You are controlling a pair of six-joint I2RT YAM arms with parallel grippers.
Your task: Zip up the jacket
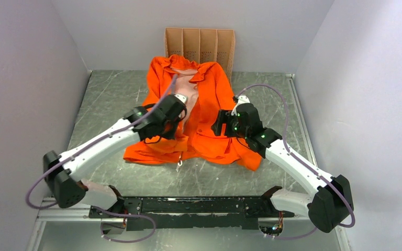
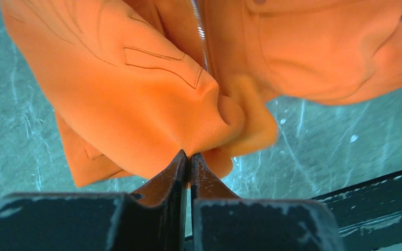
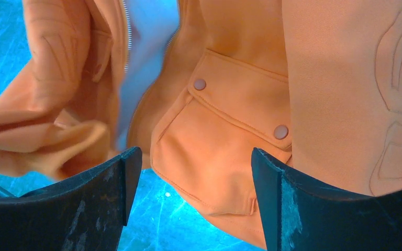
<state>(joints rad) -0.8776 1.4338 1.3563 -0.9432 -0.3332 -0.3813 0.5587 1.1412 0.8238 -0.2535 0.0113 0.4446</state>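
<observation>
Status: the jacket (image 1: 209,104) lies front-up at the middle of the bench (image 1: 110,94), collar towards the back wall and hem towards the arms. The front stands open at the chest, with pale pink lining (image 1: 191,91) showing between the two zipper edges (image 3: 127,31). Lower down the panels lie close together; whether the teeth are engaged there cannot be told. Judgement: the closing run is largely outstanding.

Left claw (image 2: 189,157): closed, pinching a fold of orange fabric on the sleeve, just beside the zipper line (image 2: 201,31). This reads as moving the sleeve aside.

Right claw (image 3: 194,154): wide open, holding nothing, hanging over the flap pocket (image 3: 230,136).

Remaining, as judged: find the slider, seat it if needed, and draw it up to the collar.

Containers: the flap pocket is fastened by two snaps (image 3: 200,84), so its contents are not visible. A cardboard divider box (image 1: 199,44) stands against the back wall behind the collar; nothing can be made out in its compartments.
</observation>
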